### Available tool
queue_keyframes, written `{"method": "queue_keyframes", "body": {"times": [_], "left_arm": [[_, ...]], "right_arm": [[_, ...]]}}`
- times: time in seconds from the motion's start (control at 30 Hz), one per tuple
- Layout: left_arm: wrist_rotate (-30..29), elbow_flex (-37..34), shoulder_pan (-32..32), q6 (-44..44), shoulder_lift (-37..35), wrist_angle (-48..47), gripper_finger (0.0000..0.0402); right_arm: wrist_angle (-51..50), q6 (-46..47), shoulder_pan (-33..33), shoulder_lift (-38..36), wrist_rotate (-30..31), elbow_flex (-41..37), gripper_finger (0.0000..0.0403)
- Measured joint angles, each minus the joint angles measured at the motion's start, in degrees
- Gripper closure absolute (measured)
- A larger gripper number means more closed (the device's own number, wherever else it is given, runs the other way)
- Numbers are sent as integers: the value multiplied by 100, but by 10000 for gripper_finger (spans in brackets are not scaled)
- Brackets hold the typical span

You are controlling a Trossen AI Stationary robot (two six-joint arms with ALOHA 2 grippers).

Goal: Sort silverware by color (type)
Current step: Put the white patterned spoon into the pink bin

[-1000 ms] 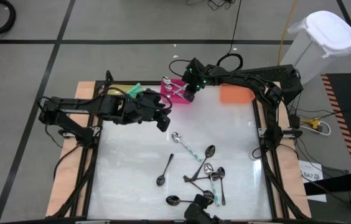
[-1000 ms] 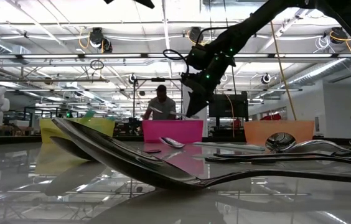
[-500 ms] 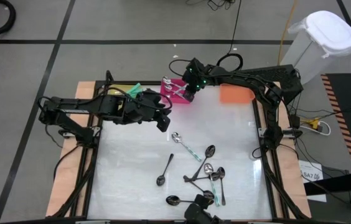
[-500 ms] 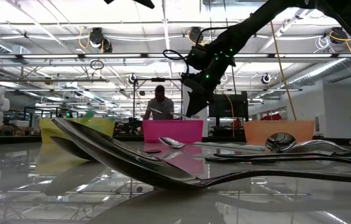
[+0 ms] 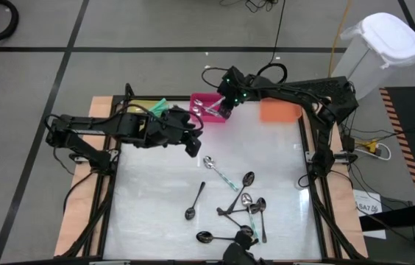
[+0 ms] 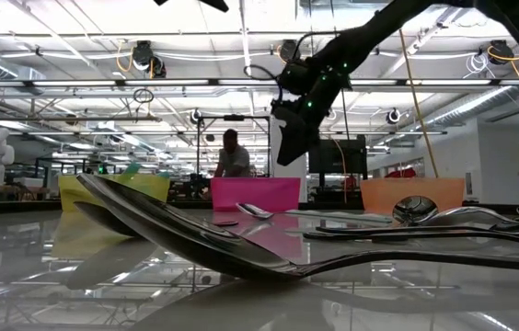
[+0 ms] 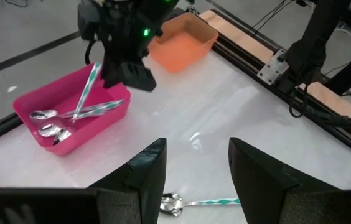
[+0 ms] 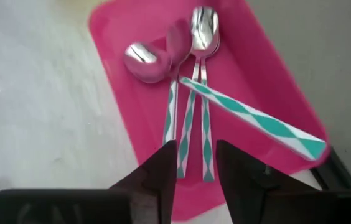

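My right gripper [image 8: 195, 149] hangs open just above the pink bin [image 8: 269, 81] at the table's far edge. Several teal-handled spoons [image 8: 188, 124] lie in that bin. One of them [image 8: 256, 118] lies crosswise with its handle end on the rim. My left gripper [image 7: 197, 155] stands open in the air over the table's middle left, above a teal-handled spoon [image 7: 203, 202]. More silverware [image 5: 244, 206], silver, dark and teal-handled, lies scattered on the near half of the table.
A yellow bin [image 5: 145, 108] stands left of the pink bin and an orange bin [image 5: 277, 110] right of it, all along the far edge. A white lidded waste bin [image 5: 380, 44] stands off the table at far right. A person [image 6: 232, 156] is in the room behind.
A spoon that stuck out past the pink bin's far left corner under my right gripper now lies lower, inside the bin. My right gripper has edged up a little above the bin.
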Motion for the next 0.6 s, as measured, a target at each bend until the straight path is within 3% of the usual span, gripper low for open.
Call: {"method": "queue_keyframes", "body": {"times": [0.2, 0.43, 0.6], "left_arm": [[9, 0, -99, -115, 0, -76, 229], [9, 2, -98, -543, 50, -906, 229], [208, 7, -157, 57, 154, -970, 229]], "right_arm": [[-385, -18, 18, -661, -21, 0, 293], [-1378, 50, 100, -1629, -173, 0, 293], [-2308, 93, 239, -2272, -194, 0, 293]]}}
